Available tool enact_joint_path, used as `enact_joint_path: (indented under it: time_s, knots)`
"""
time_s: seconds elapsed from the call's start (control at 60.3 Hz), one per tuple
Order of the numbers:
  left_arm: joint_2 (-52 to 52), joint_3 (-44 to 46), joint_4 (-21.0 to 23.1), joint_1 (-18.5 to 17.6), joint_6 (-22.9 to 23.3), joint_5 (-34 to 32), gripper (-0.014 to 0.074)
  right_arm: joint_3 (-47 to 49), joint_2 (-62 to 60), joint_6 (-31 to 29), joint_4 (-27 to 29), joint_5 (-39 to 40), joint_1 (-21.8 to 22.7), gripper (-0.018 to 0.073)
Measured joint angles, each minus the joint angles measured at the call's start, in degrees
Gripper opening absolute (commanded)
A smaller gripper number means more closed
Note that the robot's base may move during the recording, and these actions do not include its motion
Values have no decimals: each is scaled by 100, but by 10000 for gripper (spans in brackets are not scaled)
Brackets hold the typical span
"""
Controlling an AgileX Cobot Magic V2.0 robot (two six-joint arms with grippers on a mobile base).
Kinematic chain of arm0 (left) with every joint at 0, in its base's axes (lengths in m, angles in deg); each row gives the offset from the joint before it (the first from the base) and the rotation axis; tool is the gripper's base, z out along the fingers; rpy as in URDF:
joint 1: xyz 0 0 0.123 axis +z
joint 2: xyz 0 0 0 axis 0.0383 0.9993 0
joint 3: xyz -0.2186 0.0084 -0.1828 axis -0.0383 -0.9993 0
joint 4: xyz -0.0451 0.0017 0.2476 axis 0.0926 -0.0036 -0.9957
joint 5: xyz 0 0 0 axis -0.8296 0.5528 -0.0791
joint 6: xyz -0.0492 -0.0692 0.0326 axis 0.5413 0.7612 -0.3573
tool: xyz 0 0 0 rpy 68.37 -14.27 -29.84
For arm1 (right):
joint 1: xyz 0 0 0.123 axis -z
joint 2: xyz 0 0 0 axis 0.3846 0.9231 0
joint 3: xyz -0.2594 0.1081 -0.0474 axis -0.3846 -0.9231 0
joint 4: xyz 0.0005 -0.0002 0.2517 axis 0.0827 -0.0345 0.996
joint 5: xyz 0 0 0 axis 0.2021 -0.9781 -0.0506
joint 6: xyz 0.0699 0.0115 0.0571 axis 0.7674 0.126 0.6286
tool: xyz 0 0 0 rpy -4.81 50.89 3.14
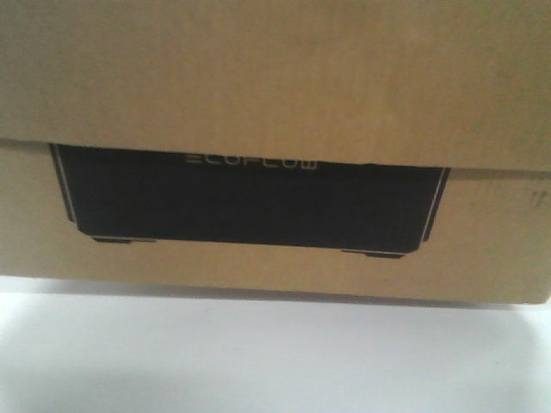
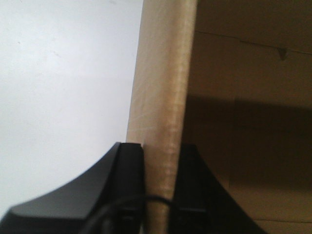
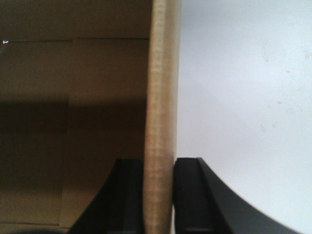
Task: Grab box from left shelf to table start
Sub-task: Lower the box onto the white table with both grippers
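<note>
Box [image 1: 275, 77] filling the front view edge to edge, brown cardboard with a black printed panel lettered "ECOFLOW" in pale outline type, the upper flap overlapping the top of that panel. Resting on the white bench [image 1: 275, 361], a thin shadow along its lower edge.

Left gripper [image 2: 160, 185] pinching an upright cardboard wall of the box [image 2: 161, 97], one black finger [image 2: 129, 180] on the outer face, the other on the shadowed inner face, both pressed flat against the board (no gap visible on either side). Wall rising from between the fingers straight up the left wrist view. Bare bench [image 2: 63, 87] to the left of the wall, box interior to its right. Thin black cable curving across the base of the fingers.

Right gripper [image 3: 158, 195] clamped likewise on the opposite wall [image 3: 163, 87], a black finger [image 3: 187, 195] on the outer side and its twin inside the box. Mirror arrangement here: dim brown interior to the left, pale bench [image 3: 243, 97] to the right. Board held upright, its edge running the full height of the right wrist view.
</note>
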Motion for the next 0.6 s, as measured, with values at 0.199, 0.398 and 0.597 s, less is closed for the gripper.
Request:
enact_joint_path:
  time_s: [0.199,0.398,0.597]
  knots:
    - [444,12,118,0,0,-90,-85,0,84,22,-139,235,33,26]
    - [556,22,141,0,0,-169,-85,0,84,22,-192,311,33,29]
    - [560,90,141,0,0,-169,50,0,84,33,-192,332,43,199]
